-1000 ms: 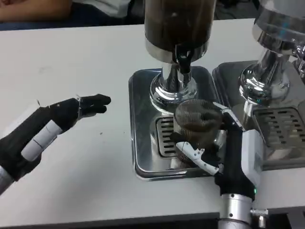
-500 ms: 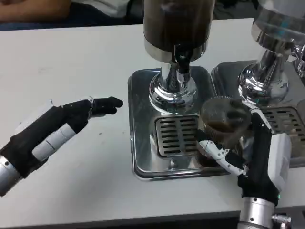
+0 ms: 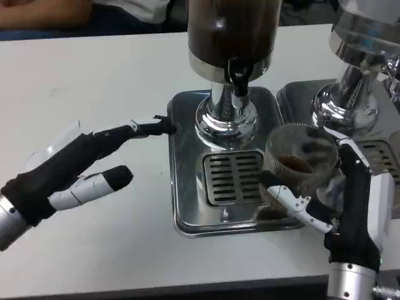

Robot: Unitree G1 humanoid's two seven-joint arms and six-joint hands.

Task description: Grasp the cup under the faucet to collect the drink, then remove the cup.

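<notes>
A clear plastic cup [image 3: 297, 161] with dark drink in its bottom is gripped by my right hand [image 3: 340, 200]. The cup sits to the right of the faucet [image 3: 237, 78], over the right edge of the metal drip tray [image 3: 187, 187], lifted slightly. The dispenser's dark tank [image 3: 231, 31] stands above the faucet on a chrome column. My left hand [image 3: 75, 169] is open over the table to the left of the tray, holding nothing. Its fingers are spread, and one fingertip [image 3: 165, 125] reaches the tray's left edge.
A second chrome dispenser [image 3: 356, 75] with its own drip tray stands at the right, close behind my right hand. The slotted grate [image 3: 232, 177] lies bare in the tray's middle. White table [image 3: 94, 81] spreads to the left and front.
My right hand has carried the cup from under the faucet to the right, off the grate. My left hand has moved right toward the tray and spread its fingers.
</notes>
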